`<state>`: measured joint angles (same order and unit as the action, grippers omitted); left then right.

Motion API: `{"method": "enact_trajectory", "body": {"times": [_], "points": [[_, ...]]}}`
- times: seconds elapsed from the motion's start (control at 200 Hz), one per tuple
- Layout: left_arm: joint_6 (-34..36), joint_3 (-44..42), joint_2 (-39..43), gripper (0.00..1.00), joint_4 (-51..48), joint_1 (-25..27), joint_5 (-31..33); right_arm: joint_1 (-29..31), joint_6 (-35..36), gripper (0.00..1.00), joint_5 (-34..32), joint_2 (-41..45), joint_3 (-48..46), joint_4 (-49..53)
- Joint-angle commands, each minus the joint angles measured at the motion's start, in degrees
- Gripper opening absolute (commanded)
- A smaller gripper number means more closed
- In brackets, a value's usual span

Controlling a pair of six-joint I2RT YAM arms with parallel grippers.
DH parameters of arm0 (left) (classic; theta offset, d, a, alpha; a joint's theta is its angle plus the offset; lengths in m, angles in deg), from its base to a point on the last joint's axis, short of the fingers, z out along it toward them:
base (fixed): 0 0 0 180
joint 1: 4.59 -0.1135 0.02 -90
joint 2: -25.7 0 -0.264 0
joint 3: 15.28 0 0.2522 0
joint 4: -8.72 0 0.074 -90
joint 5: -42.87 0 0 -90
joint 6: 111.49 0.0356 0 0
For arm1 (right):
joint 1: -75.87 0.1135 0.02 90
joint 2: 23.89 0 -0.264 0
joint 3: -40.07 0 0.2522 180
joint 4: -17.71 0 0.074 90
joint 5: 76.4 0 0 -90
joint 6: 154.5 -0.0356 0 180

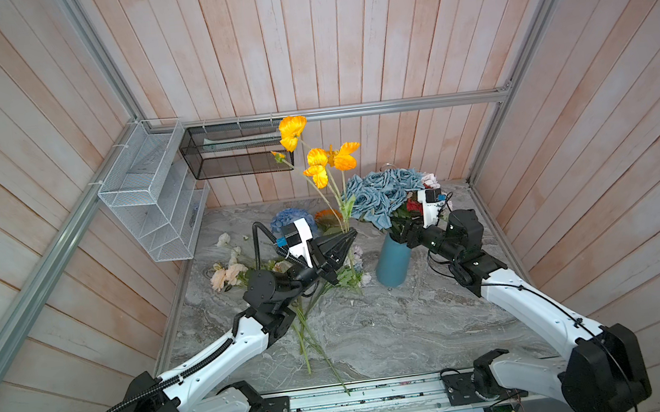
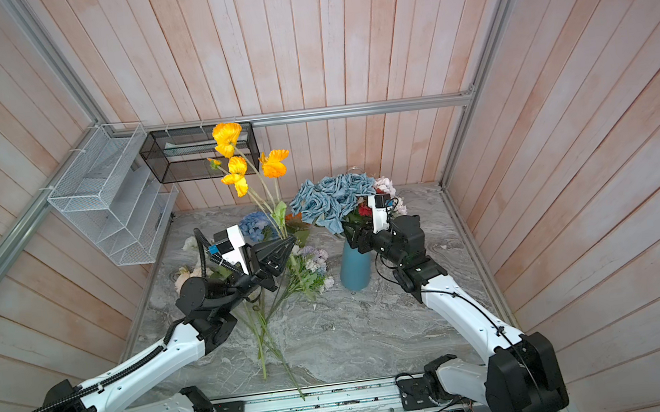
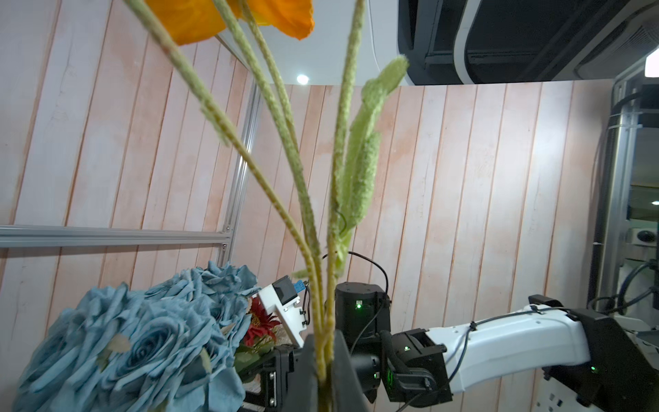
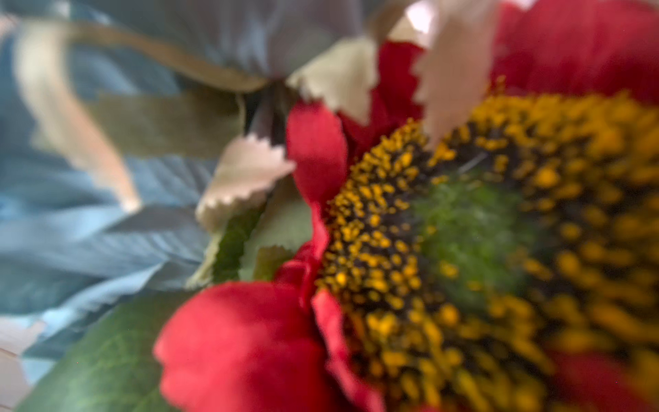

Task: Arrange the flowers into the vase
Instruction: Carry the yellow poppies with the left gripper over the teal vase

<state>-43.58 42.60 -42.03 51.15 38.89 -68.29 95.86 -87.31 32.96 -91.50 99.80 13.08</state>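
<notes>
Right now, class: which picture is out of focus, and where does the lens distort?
Right wrist view: the red daisy sits too close, soft all over. Both top views: wide lens fans the wall planks outward. Left wrist view: poppy stems look crisp.

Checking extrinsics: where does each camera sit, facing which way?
Top views: high over the robot's base, looking down at the table; left arm and right arm show.
Left wrist: behind the left gripper, looking up the yellow poppies' stems; its fingers and right arm show.
Right wrist: close on the red daisy, blurred; no robot parts.
Shared: blue roses, top and left wrist.
</notes>
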Motion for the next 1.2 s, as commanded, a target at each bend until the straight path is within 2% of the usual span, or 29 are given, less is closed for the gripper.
{"method": "enact_trajectory", "body": {"times": [0.0,0.165,0.445,0.6,0.68,0.865,1.195], "points": [[1.2,3.3,-1.9,0.0,7.7,0.6,1.2,-0.2,-2.0,0.66,2.6,0.3,1.1,-1.1],[0.3,4.8,-5.6,0.0,14.0,0.9,3.8,-0.1,-1.7,0.67,4.8,2.4,0.1,0.9],[-0.6,8.7,-12.7,0.0,19.8,1.6,5.8,-0.5,2.8,0.78,5.1,6.6,1.2,11.8],[-0.7,10.3,-15.5,0.0,23.3,2.1,6.9,-0.7,4.3,0.8,4.6,6.5,1.8,15.5],[-1.2,11.5,-16.8,0.0,25.0,2.4,7.0,-0.7,4.3,0.79,2.3,6.6,1.6,15.5],[-2.2,15.0,-20.2,0.0,28.7,2.7,7.3,-0.7,4.3,0.7,-0.5,7.7,1.8,13.5],[2.9,20.5,-29.3,0.0,35.8,3.8,8.8,-0.8,5.6,0.71,-5.4,10.8,1.2,14.2]]}}
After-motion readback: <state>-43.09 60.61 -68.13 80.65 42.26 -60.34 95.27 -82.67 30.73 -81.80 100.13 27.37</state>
